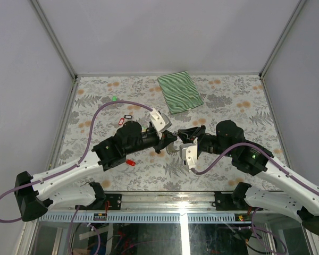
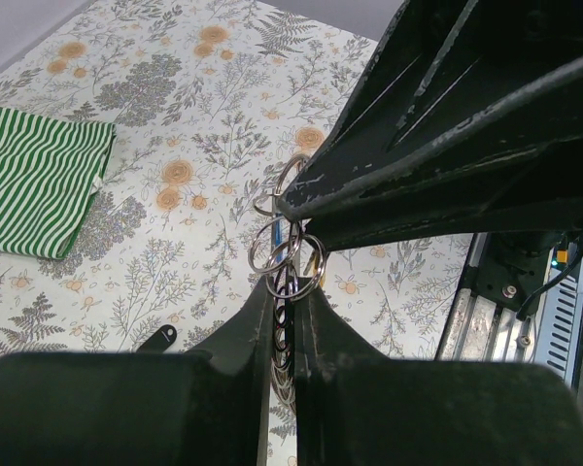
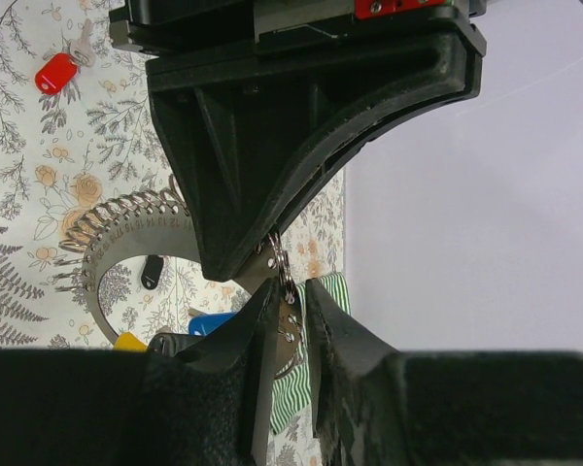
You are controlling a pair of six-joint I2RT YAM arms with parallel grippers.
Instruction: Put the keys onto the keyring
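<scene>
The thin silvery keyring [image 2: 287, 260], a curved metal plate with many small wire rings along its edge, hangs in the air between my two claws, above the table. My left claw [image 2: 284, 303] is clamped tight on its flat plate. My right claw [image 3: 290, 291] meets it tip to tip from the other side, jaws a narrow slit around another part of the plate. I cannot tell whether they press the plate or only straddle it.

Close beside the keyring show a blue oblong plastic tag [image 3: 212, 323] and a yellow one [image 3: 129, 341]; whether they hang on it I cannot tell. A key with a red plastic tag [image 3: 56, 72] lies on the table, nearer my bases and left of the keyring. A black-tagged key [image 1: 128, 117] and a green tag [image 1: 114, 98] lie left of the keyring and farther back.

A red label [image 3: 398, 8] on my left claw's housing is too small to read.

Beyond the keyring lies a green-and-white striped folded cloth [image 1: 179, 91]. The table [image 1: 234, 101] wears a pale cover printed with grey ferns and orange flowers. Plain pale walls and silvery frame posts [image 1: 53, 37] surround it.
</scene>
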